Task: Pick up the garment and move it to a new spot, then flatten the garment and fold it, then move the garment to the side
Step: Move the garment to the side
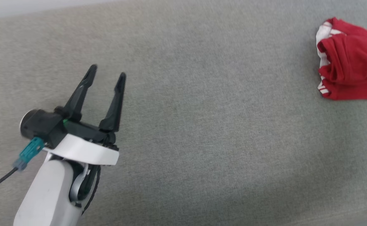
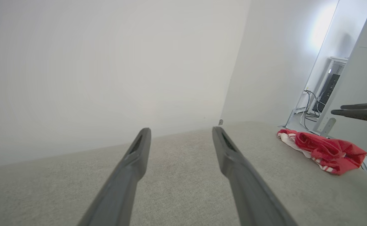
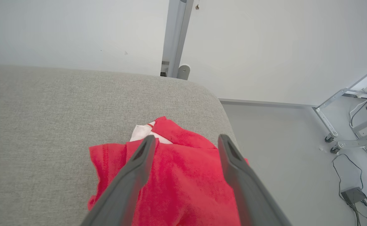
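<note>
Head view: my left gripper (image 1: 107, 71) hovers over a bare grey cushion (image 1: 202, 125). Its two dark fingers are spread wide and hold nothing. The garment (image 1: 346, 59), red with white striped sleeve ends, lies in a loose bundle well off to the right of these jaws, at the frame's edge.

Left wrist view: ahead of my left fingers are bare cushion and a pale wall (image 2: 108, 62). The garment sits far to their right, close to where the cushion ends. My right gripper (image 2: 336, 109) hangs just above it, fingers apart.

Right wrist view: my right jaws stand wide with nothing between them. The red cloth lies directly beneath and just beyond the fingertips. The cushion's rounded corner is just right of the jaws, and past it is the floor (image 3: 280, 157).

The risks, as I judge them: the bundle lies near that edge, so a nudge from my right finger could push it onto the floor. A loose fold could also snag a fingertip as I pull away and drag the bundle open. My left jaws are too far off to steady it.
</note>
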